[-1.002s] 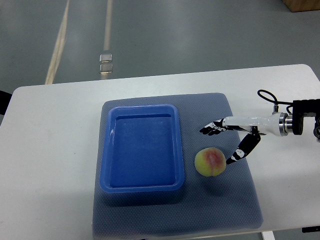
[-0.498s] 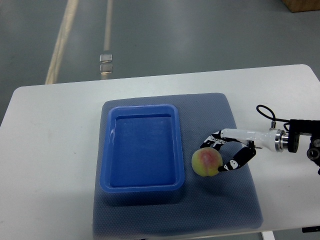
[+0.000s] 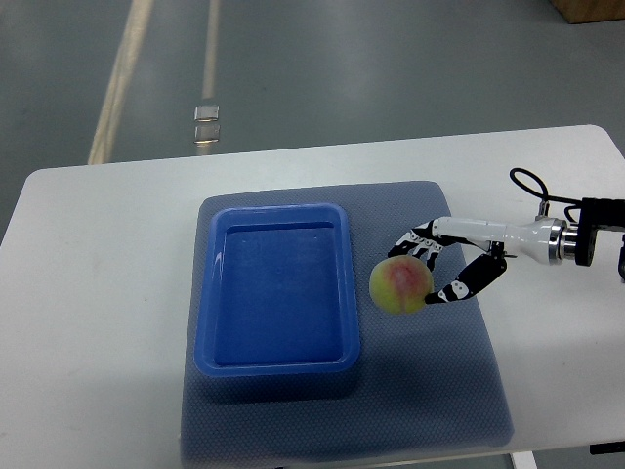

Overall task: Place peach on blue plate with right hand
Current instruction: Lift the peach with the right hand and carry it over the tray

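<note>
Presently, the peach (image 3: 400, 285) is gripped by the right hand (image 3: 437, 267), with the black-and-white fingers (image 3: 418, 244) curled over its far side and the thumb pressed against its near right side. It is positioned over the grey mat (image 3: 444, 362), just beside the right rim of the blue plate (image 3: 277, 362), which is seen as a rectangular tray on a white table (image 3: 98, 293).

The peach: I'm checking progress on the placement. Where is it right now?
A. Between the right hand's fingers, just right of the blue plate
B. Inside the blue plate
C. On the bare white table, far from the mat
A. The peach sits between the right hand's fingers over the grey mat, beside the blue plate, not in it.
</note>
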